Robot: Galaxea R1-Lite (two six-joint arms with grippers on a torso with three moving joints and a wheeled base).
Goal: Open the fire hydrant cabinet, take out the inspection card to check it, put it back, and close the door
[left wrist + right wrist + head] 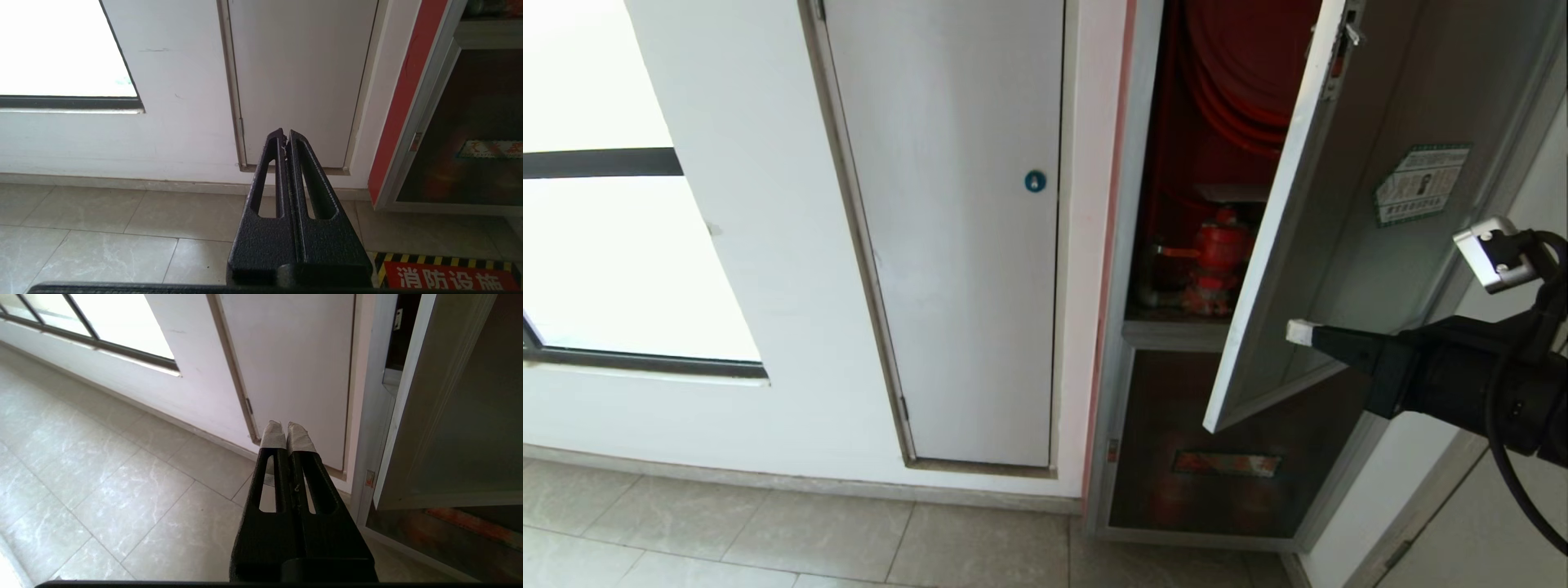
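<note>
The fire hydrant cabinet (1137, 245) stands at the right, its red inside showing a hose reel (1241, 73) and a red valve (1217, 261). Its door (1364, 204) is partly swung out, with a green-bordered sticker (1421, 184) on the tinted glass. My right gripper (1298, 331) is shut with nothing in it, its white-taped tips in front of the door's lower glass, near its free edge (402, 400). The left gripper (284, 136) is shut and empty, low, pointing at the wall base. The inspection card is not in view.
A plain white panel (956, 229) with a blue round lock (1035, 181) sits left of the cabinet. A bright window (613, 245) is at far left. Below the door is a smaller dark glass panel (1176, 441). Grey floor tiles (768, 531) lie in front.
</note>
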